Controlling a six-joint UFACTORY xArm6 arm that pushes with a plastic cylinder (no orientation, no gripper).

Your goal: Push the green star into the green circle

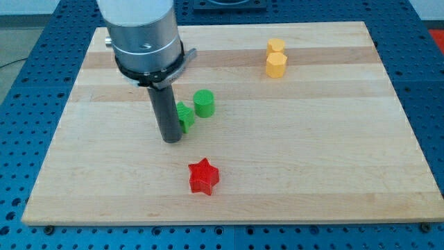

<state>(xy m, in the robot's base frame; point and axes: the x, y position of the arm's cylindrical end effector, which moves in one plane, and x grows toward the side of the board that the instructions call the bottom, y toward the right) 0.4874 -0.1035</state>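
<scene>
The green star lies on the wooden board, left of centre, partly hidden by my rod. The green circle stands just up and to the right of the star, very close to it or touching. My tip rests on the board at the star's lower left, right against it.
A red star lies below the green blocks, towards the view's bottom. Two yellow blocks, one above the other, sit touching at the view's top right. The arm's grey body hangs over the board's top left.
</scene>
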